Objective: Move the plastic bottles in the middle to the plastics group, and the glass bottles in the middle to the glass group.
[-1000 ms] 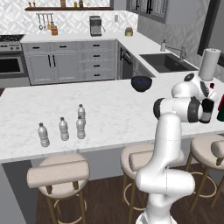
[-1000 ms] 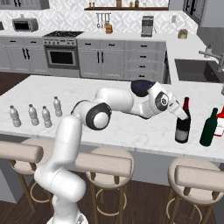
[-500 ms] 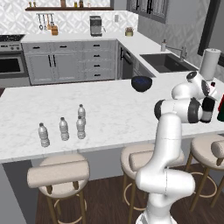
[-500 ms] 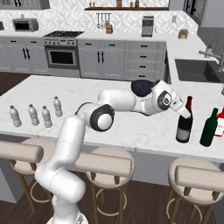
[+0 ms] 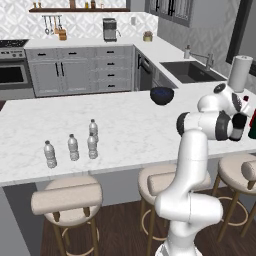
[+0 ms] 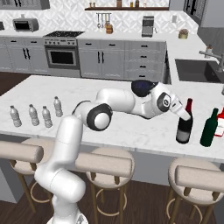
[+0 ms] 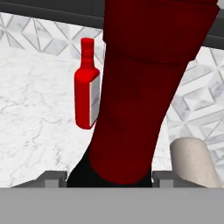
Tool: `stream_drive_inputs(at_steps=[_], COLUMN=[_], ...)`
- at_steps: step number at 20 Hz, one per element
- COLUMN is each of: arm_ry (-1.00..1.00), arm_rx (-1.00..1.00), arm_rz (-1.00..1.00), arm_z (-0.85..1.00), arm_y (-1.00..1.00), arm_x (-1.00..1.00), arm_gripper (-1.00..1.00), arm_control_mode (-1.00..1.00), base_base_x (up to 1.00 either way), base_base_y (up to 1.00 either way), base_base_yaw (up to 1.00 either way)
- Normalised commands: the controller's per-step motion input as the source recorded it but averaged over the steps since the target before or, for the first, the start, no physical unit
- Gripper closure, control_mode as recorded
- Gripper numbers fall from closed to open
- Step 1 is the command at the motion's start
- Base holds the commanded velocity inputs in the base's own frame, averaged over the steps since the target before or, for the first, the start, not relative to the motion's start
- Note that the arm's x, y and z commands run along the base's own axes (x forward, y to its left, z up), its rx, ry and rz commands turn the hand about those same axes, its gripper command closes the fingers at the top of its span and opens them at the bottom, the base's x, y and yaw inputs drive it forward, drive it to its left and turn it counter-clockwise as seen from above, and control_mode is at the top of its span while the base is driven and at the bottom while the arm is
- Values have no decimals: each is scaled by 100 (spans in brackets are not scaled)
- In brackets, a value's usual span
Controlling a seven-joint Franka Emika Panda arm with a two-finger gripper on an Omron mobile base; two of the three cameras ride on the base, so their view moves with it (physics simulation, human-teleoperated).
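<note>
My gripper (image 6: 183, 113) is shut on the neck of a slim black glass bottle (image 6: 184, 130), which stands upright near the right end of the island counter (image 6: 131, 127). In the hand view that bottle (image 7: 140, 87) fills the space between my fingertips (image 7: 52, 177). The glass group stands just to its right: a dark green bottle (image 6: 209, 128) and a bright red one (image 7: 86, 89). In the left base view my gripper (image 5: 239, 119) and the bottle (image 5: 237, 132) are at the counter's far right. Several small clear plastic bottles (image 5: 73, 147) (image 6: 34, 114) stand together at the counter's left end.
A dark blue bowl (image 5: 161, 95) sits toward the back of the island, behind my arm. A white paper-towel roll (image 5: 240, 73) stands beyond the glass group. The sink (image 5: 190, 70) is on the rear counter. Padded stools (image 6: 100, 164) line the island's near edge.
My gripper and the black bottle have edged slightly to the right, toward the green bottle. The plastic bottles have not moved.
</note>
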Motion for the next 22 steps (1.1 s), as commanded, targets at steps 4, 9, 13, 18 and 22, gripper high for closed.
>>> stream_drive_inputs(at_steps=[4,9,13,18,22], arm_ry=[0,0,0,0,0], arm_rx=[-7,-1,0,0,0], arm_rz=[0,0,0,0,0], arm_z=[-47,-32,-21,-6,0], arm_y=[14,2,-6,-1,-1], arm_x=[-18,-4,-7,0,-10], arm_gripper=[100,100,-100,-100,-100], arm_control_mode=[-100,-100,-100,-100,-100], base_base_x=[0,0,0,0,0], base_base_y=[0,0,0,0,0], base_base_yaw=[0,0,0,0,0])
